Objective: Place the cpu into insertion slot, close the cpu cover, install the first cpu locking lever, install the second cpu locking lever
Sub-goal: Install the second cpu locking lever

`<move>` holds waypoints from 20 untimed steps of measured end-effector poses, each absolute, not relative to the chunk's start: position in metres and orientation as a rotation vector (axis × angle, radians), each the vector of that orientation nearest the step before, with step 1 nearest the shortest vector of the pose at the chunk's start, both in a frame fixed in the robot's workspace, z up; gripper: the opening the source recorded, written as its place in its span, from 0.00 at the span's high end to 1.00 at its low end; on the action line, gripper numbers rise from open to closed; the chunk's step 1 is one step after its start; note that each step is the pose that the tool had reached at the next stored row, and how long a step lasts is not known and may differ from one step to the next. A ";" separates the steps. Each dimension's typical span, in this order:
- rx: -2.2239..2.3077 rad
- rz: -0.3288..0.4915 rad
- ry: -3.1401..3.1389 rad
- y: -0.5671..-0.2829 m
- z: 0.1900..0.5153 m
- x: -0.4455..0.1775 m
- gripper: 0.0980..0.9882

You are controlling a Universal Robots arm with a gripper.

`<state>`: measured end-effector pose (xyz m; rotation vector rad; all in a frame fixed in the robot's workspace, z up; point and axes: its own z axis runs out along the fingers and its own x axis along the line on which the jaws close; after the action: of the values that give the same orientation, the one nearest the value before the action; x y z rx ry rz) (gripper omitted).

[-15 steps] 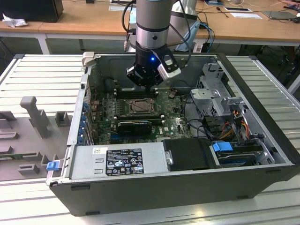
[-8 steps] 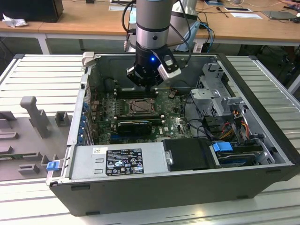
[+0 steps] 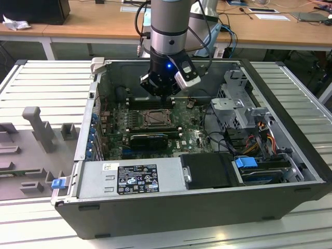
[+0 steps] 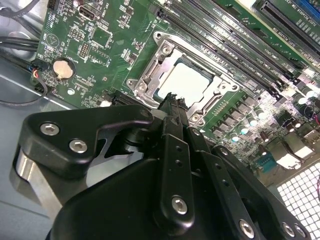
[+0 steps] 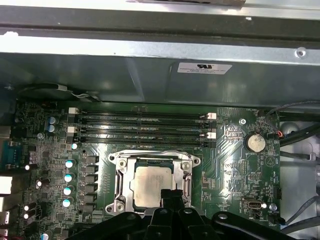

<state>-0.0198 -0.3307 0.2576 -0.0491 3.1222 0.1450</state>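
The gripper (image 5: 170, 196) has its fingertips drawn together into a narrow point with nothing between them. In both wrist views that point hangs just over the near edge of the cpu cover (image 5: 155, 161), though contact cannot be judged. In the exterior view the gripper (image 3: 165, 93) sits above the middle of the green motherboard (image 3: 194, 136) inside the open computer case (image 3: 290, 155).

The cpu (image 5: 149, 185) lies seated in the insertion slot (image 3: 154, 118), its grey metal top facing up. The silver cover frame lies flat around it, with the chip showing through the cut-out centre (image 4: 185, 82).

A white label (image 5: 204, 68) on the case wall carries print too small to read, as does the black label (image 3: 137, 179) on the power supply (image 3: 129, 178).

Four long black memory slots (image 5: 142, 127) run beyond the socket, and one round coin battery (image 5: 255, 142) sits nearby on the board.
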 end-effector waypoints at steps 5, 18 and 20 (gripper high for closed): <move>-0.049 0.145 3.122 -0.332 0.258 -0.020 0.99; -0.049 0.145 3.122 -0.338 0.257 -0.020 0.99; -0.049 0.145 3.122 -0.339 0.257 -0.020 0.99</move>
<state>-0.0197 -0.3393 0.2575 -0.0492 3.1222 0.1448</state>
